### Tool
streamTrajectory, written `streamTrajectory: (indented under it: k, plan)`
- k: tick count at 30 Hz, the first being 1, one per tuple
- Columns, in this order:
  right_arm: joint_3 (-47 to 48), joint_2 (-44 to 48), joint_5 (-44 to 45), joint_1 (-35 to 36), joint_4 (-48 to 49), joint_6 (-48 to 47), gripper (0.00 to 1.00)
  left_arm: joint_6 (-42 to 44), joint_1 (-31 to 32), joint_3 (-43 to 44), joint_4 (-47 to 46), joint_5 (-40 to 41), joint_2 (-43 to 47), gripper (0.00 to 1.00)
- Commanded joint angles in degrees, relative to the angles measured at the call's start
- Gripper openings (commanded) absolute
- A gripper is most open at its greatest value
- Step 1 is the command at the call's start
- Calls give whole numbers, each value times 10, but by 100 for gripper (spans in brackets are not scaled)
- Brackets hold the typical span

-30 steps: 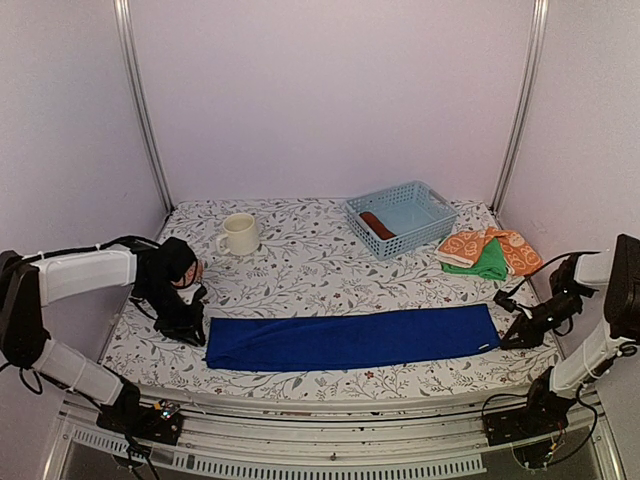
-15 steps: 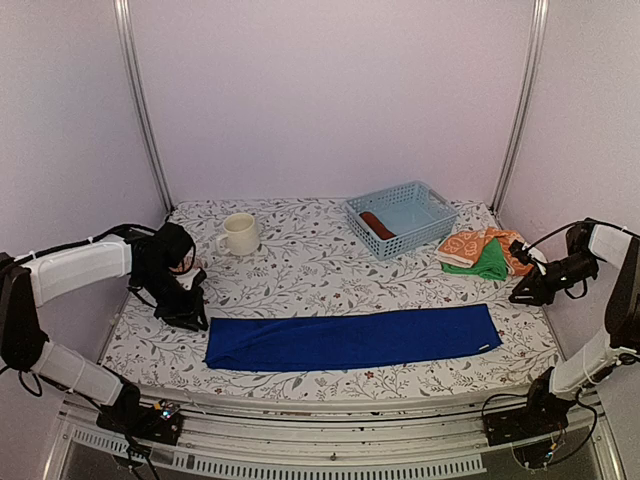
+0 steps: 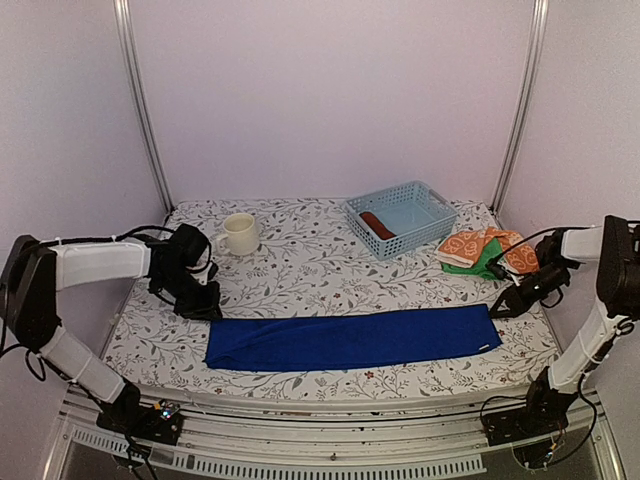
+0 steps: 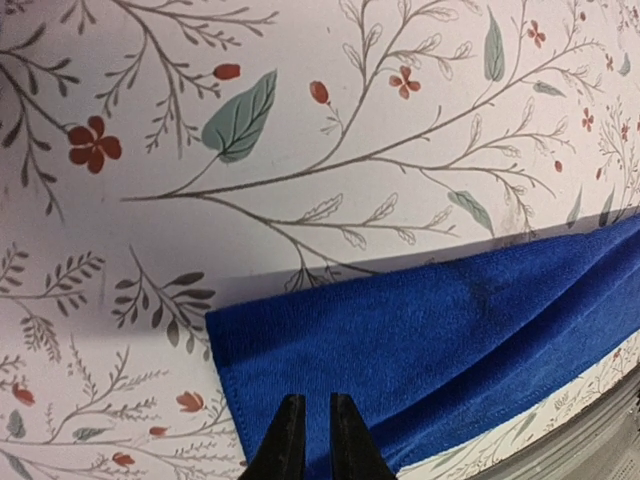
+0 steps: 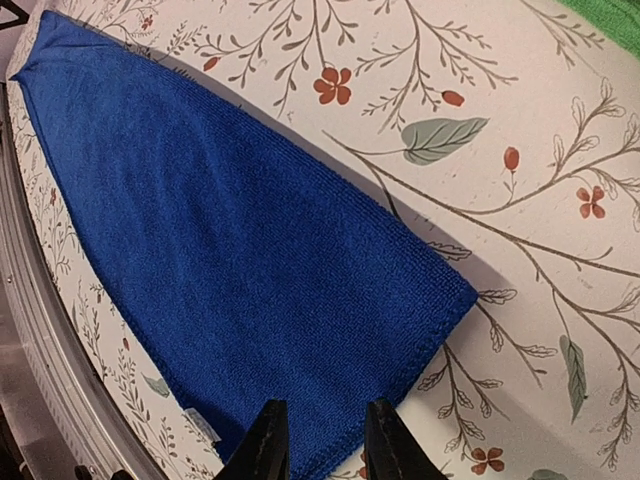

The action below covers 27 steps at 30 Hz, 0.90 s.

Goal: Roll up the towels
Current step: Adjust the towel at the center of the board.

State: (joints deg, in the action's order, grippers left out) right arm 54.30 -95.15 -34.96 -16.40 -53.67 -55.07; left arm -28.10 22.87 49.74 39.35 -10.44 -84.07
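Blue towel (image 3: 350, 338) is lying flat along the table's (image 3: 300, 270) near edge while I am hovering the barely parted left gripper (image 4: 316, 402) and the wider right gripper (image 5: 322, 408), both empty, over its ends, risking a crooked roll if I pinch unevenly.

Cream mug (image 3: 240, 234), pale blue basket (image 3: 415, 238)

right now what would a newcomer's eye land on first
The royal-blue towel lies flat along the near edge of the table, with the left gripper and right gripper near its ends. At back right, a pale blue basket holds a rust-brown towel, orange and green towels beside it.
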Motion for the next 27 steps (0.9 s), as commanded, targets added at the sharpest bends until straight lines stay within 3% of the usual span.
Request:
streamTrajectory:
  k: [1, 9, 13, 17, 22, 27]
  plan:
    - [-13, -23, 14, 11, 14, 22, 29, -9, 0, -16, -87, -2, -48, 9]
    - [-35, -80, 85, 11, 58, 33, 28, 2, -12, 11, -97, 72, -141, 4]
    - [-31, -98, 123, 11, 90, 61, 28, -4, -16, 23, -125, 124, -139, 1]
    - [-16, -100, 129, 11, 94, 88, 27, -2, -16, 29, -146, 124, -128, 1]
    - [-12, -3, 56, 17, 21, 53, 30, -13, 1, 32, -121, 94, -63, 8]
    - [-41, 80, 42, 28, -28, 8, 32, -53, 12, -1, -70, 42, 21, 12]
